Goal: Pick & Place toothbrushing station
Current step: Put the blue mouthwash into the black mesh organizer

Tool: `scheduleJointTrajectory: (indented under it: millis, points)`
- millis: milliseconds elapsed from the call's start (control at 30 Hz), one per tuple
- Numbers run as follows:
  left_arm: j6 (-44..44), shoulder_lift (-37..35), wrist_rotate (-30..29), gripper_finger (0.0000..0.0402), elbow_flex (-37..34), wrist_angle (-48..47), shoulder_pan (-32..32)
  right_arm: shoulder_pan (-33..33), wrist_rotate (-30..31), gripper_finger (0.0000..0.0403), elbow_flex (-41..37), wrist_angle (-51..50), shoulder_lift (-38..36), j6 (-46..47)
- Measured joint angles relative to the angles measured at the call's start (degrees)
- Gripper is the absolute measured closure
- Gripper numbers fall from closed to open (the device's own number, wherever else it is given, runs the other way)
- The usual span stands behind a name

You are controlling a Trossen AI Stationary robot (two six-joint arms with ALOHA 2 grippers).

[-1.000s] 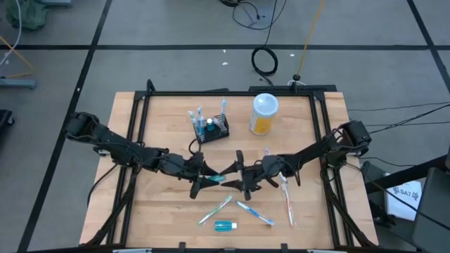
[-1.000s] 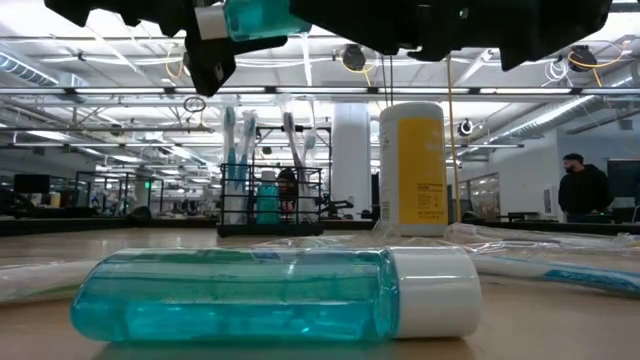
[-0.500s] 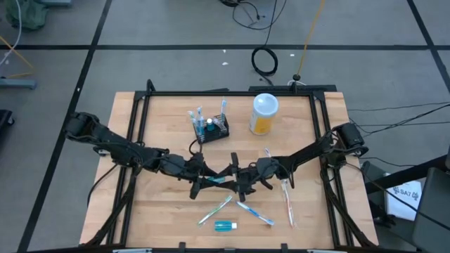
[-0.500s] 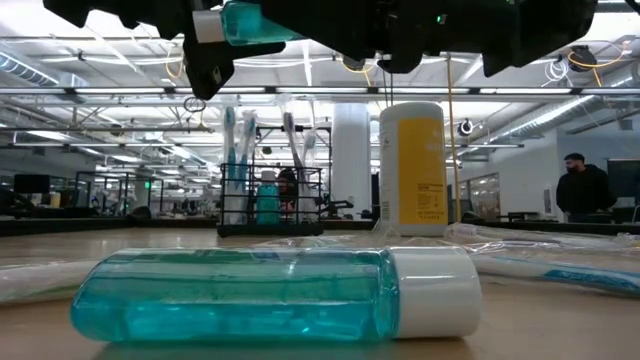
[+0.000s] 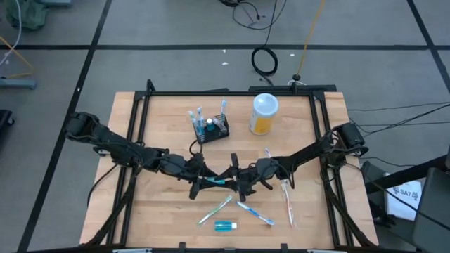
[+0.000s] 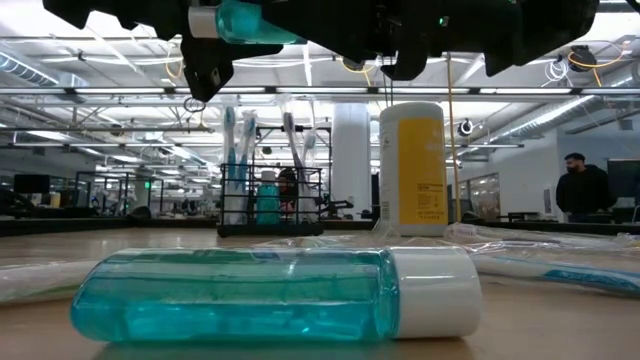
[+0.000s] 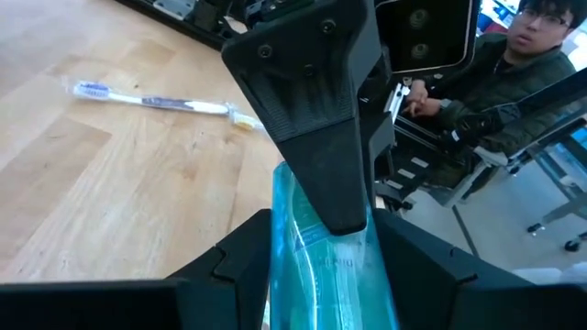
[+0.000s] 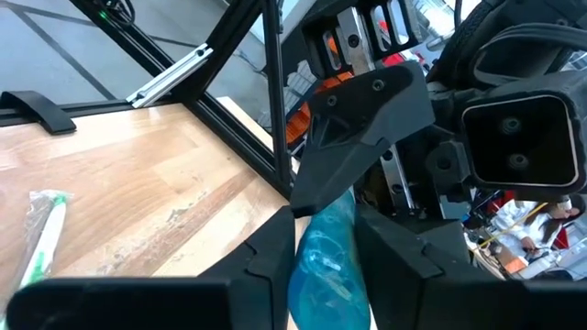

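With both the left gripper (image 5: 199,184) and right gripper (image 5: 238,184) clamped on the teal bottle (image 5: 216,180) above the bench's middle, an early release could drop it.

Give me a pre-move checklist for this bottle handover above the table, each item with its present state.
1. Left gripper holds the teal bottle: ok, its fingers clamp it in the left wrist view.
2. Right gripper around the bottle's other end: ok; firm grip: cannot tell.
3. Bottle clear of the table: ok, aloft in the low view.
4. Toothbrushing station upright: ok.
5. Free slot in the station: cannot tell.
6. Wrapped toothbrushes lying under the handover, out of the way: ok.
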Motion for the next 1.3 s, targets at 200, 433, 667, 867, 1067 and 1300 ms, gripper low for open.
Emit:
scheduleJointTrajectory:
  millis: [200, 433, 667, 867, 1067, 1300]
  points:
    - [5.0, 0.0, -0.3, 0.0226, 0.0, 0.1, 0.0, 0.0, 0.2, 0.0308, 0.0, -0.3, 0.0, -0.3]
    - [11.4, -0.1, -0.5, 0.0199, 0.1, 2.0, 0.0, 0.0, 0.0, 0.0309, -0.1, -1.6, 0.2, 0.8]
    - [18.6, -0.9, -3.0, 0.0165, 0.2, 4.6, 0.0, 0.4, 6.1, 0.031, -0.2, -4.0, 0.0, 0.8]
    - [29.1, -5.4, -5.3, 0.0175, 0.2, -4.6, -0.6, 2.6, 15.0, 0.031, -0.2, -12.4, -5.4, 5.8]
    - [33.3, -7.3, -6.9, 0.02, 0.1, -9.5, -1.8, 2.8, 14.6, 0.0309, -0.2, -19.0, -13.9, 23.2]
    - [35.2, -6.4, -10.4, 0.0217, 0.1, -6.9, -2.6, 2.7, 13.3, 0.031, -0.2, -16.1, -14.8, 30.2]
